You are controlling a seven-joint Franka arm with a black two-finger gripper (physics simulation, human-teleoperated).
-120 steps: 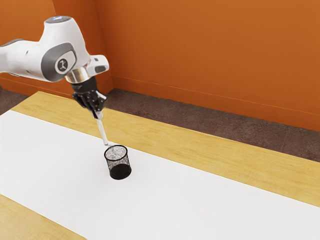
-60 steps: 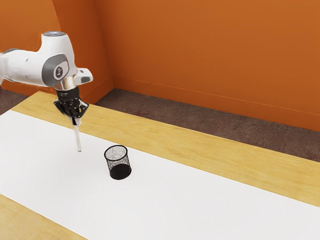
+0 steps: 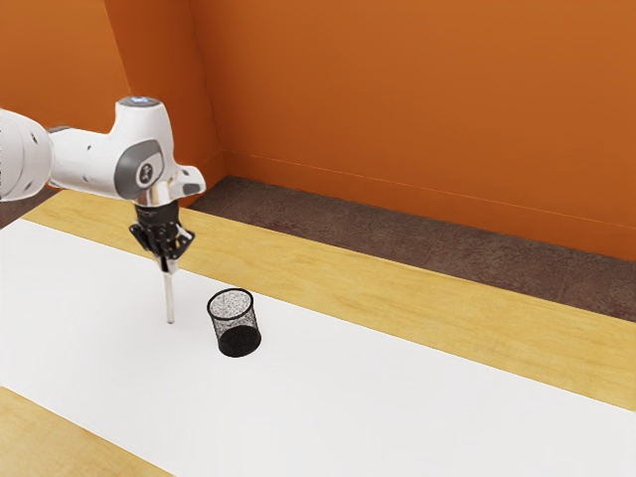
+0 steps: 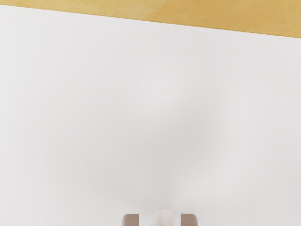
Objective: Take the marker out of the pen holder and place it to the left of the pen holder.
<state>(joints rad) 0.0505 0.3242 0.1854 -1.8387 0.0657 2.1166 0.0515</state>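
Note:
My gripper [image 3: 169,266] is shut on the white marker [image 3: 170,300], which points down, nearly upright, below it. The marker's lower end is at or just above the white surface; contact cannot be told. In the wrist view the marker's rounded end [image 4: 164,218] lies between the two tips of my gripper [image 4: 161,220]. The black mesh pen holder [image 3: 237,326] stands upright, a short way from the marker toward the exterior view's right, with no marker inside.
A long white sheet [image 3: 328,407] covers the middle of the wooden table [image 3: 447,322]. An orange wall [image 3: 417,109] rises beyond the dark floor behind the table.
My hand has carried the marker from above the pen holder toward the exterior view's left and lowered it; the marker now hangs straighter. The pen holder has not moved.

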